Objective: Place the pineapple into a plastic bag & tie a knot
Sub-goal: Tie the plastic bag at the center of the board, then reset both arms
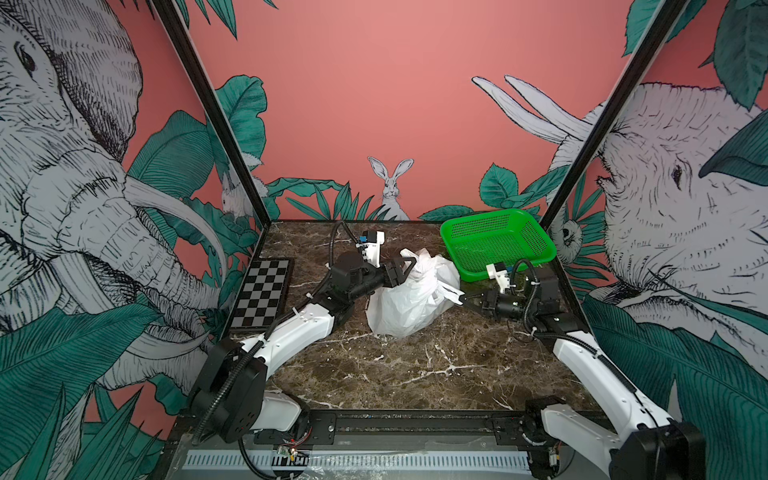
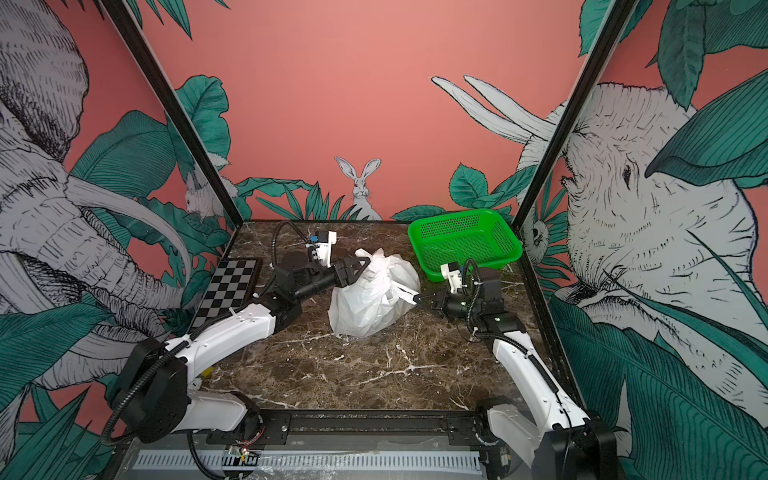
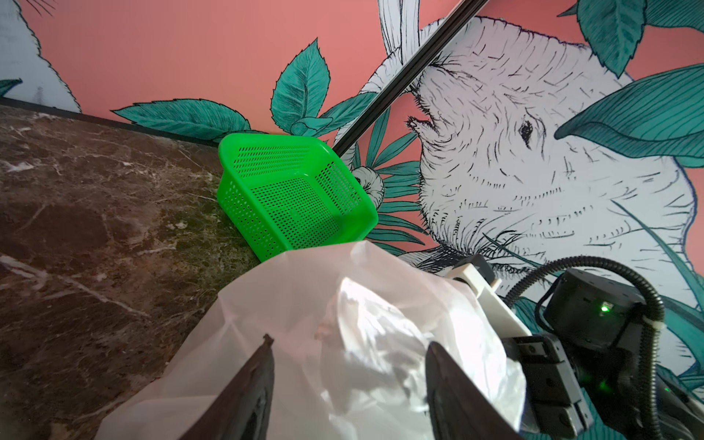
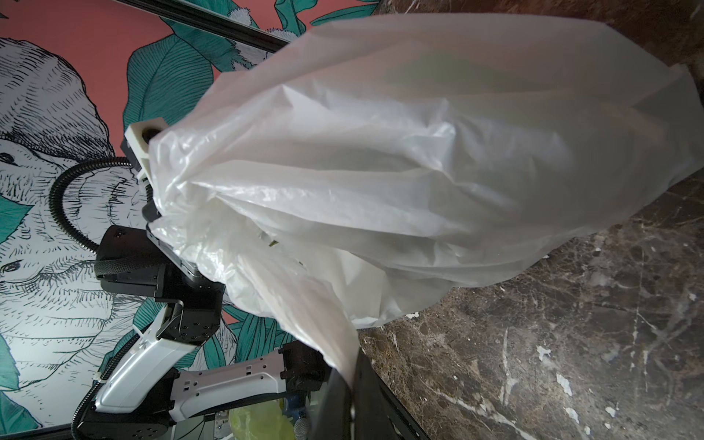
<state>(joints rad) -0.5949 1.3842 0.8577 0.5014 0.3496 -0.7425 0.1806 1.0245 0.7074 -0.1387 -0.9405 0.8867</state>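
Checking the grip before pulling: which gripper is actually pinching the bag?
The right gripper: it is shut on a strip of the bag. The left gripper stands open at the bag's top.

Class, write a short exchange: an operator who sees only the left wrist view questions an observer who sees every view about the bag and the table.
Operator: The plastic bag is in my view. Is anything else holding it?
Observer: Yes. In both top views the right gripper is shut on a handle strip of the bag.
Operator: What lies on the table out of my sight?
Observer: A chessboard lies flat at the table's edge on the robot's left, apart from the bag.
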